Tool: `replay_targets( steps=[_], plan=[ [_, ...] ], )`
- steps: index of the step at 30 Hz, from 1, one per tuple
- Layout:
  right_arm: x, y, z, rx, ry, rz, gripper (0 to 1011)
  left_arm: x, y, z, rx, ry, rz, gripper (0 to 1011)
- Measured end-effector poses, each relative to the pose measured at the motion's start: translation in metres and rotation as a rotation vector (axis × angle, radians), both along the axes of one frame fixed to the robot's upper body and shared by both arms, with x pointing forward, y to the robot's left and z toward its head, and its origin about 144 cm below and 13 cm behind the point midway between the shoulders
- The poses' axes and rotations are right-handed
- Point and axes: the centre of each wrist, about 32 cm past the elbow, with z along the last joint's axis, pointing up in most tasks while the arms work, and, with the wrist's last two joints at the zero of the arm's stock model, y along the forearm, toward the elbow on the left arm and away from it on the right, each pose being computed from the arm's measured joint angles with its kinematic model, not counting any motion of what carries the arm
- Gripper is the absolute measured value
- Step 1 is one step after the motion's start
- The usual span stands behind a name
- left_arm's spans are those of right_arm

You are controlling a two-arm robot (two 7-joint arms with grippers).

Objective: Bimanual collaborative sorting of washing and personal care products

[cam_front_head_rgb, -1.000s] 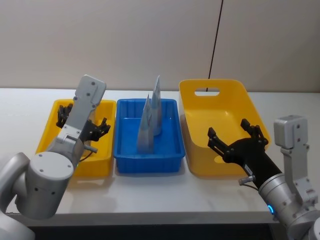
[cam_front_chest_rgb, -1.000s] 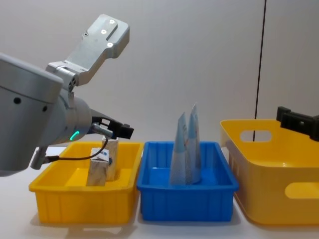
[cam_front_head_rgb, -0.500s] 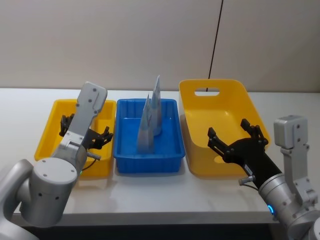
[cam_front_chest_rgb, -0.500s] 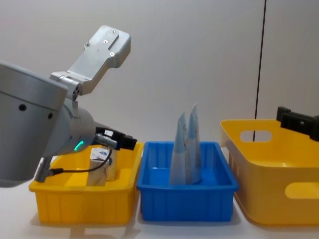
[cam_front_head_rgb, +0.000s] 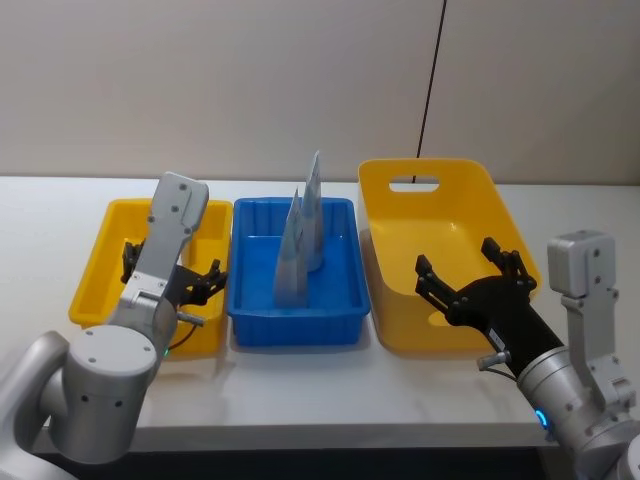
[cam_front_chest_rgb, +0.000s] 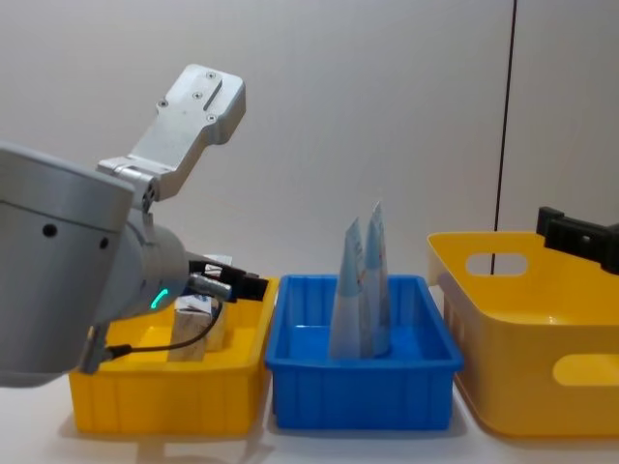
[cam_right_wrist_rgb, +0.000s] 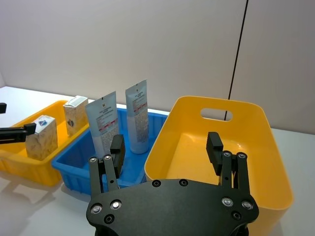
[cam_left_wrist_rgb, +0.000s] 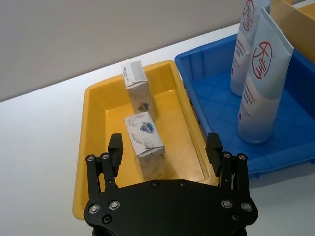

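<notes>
While both grippers sit closest to the robot w/ fingers spread & nothing held, the goods are already in bins farther out. L gripper point(cam_left_wrist_rgb: 165, 142) hangs over the near end of the small yellow bin point(cam_front_head_rgb: 92, 262) on the left of the table point(cam_front_head_rgb: 300, 390). R gripper point(cam_front_head_rgb: 458, 258) hovers by the near right side of the big yellow bin point(cam_front_head_rgb: 402, 325).

In L wrist view the nearer carton point(cam_left_wrist_rgb: 142, 130) lines up btwn the L fingers point(cam_left_wrist_rgb: 115, 147) w/ a gap on ea. side, no contact. It stands upright on the bin floor, blue emblem showing. Farther carton point(cam_left_wrist_rgb: 138, 91) stands just behind it, also upright, toward the bin's far end; whether the two touch, can't tell.

Mid-row is the blue bin point(cam_front_head_rgb: 295, 328), just beside both yellow ones. Two tubes stand in it, flat tips up: front tube point(cam_front_head_rgb: 290, 258) approx mid-bin, back tube point(cam_front_head_rgb: 314, 215) just behind, nearer the far wall, red round logo on ea.

Beyond the bins: pale wall point(cam_front_head_rgb: 200, 80) w/ a thin black cable point(cam_front_head_rgb: 432, 80) running down it.
</notes>
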Motion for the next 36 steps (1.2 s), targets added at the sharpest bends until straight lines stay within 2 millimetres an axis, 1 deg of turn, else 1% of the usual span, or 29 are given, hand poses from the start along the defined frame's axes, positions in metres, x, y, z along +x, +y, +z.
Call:
replay_targets(
  steps=[14, 30, 36],
  plan=[
    [0.0, 0.0, 0.0, 0.0, 0.0, 0.0, 1000, 0.007, -0.004, -0.011, -0.02, 0.026, 0.009, 1002],
    [0.0, 0.0, 0.0, 0.0, 0.0, 0.0, 1000, 0.01, -0.004, -0.023, -0.028, 0.021, 0.029, 1001],
    [0.0, 0.0, 0.0, 0.0, 0.0, 0.0, 1000, 0.015, -0.004, -0.028, -0.024, 0.024, 0.033, 1001]
  ],
)
